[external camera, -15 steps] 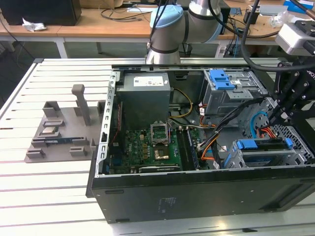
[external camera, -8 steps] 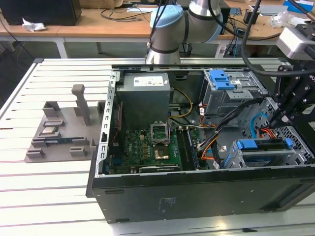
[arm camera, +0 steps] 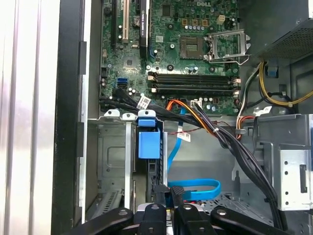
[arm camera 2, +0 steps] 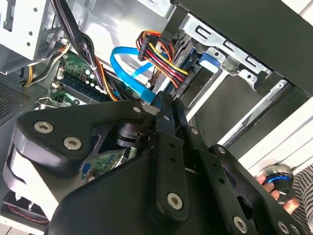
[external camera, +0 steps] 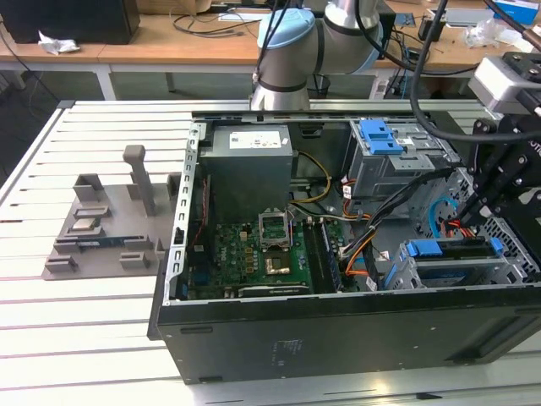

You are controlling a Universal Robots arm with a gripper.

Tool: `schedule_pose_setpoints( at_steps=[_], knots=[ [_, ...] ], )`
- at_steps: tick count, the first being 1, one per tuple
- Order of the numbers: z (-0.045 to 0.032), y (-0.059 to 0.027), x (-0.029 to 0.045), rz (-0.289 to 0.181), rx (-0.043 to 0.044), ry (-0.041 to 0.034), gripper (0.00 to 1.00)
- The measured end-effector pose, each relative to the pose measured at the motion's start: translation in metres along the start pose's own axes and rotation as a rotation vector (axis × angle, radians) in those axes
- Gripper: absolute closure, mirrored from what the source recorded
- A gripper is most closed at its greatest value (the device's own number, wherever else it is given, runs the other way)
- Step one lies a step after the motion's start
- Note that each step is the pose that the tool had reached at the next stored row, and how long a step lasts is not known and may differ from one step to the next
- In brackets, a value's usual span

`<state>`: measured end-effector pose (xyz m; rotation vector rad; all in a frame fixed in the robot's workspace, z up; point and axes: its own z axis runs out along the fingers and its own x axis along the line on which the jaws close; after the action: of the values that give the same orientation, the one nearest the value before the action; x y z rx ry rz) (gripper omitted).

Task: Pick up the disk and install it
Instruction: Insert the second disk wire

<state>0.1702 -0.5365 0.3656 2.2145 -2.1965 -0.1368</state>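
- One open computer case (external camera: 254,338) lay on the slatted table (external camera: 76,338).
- One grey power-supply box (external camera: 251,165) sat at its far side.
- One motherboard (external camera: 254,258).
- Two blue latch pieces: far (external camera: 380,135), near (external camera: 433,249).
- One grey fixture (external camera: 110,228), left.

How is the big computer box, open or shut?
Open: the computer case has no side cover on, so the green motherboard and cables show inside.
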Motion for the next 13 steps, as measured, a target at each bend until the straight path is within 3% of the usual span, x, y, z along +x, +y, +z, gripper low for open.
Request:
schedule_pose_setpoints(
  at_steps=[13],
  knots=[
    [0.0109, 0.0005, 0.0079, 0.000, 0.0000, 0.0000, 0.84]
  ],
)
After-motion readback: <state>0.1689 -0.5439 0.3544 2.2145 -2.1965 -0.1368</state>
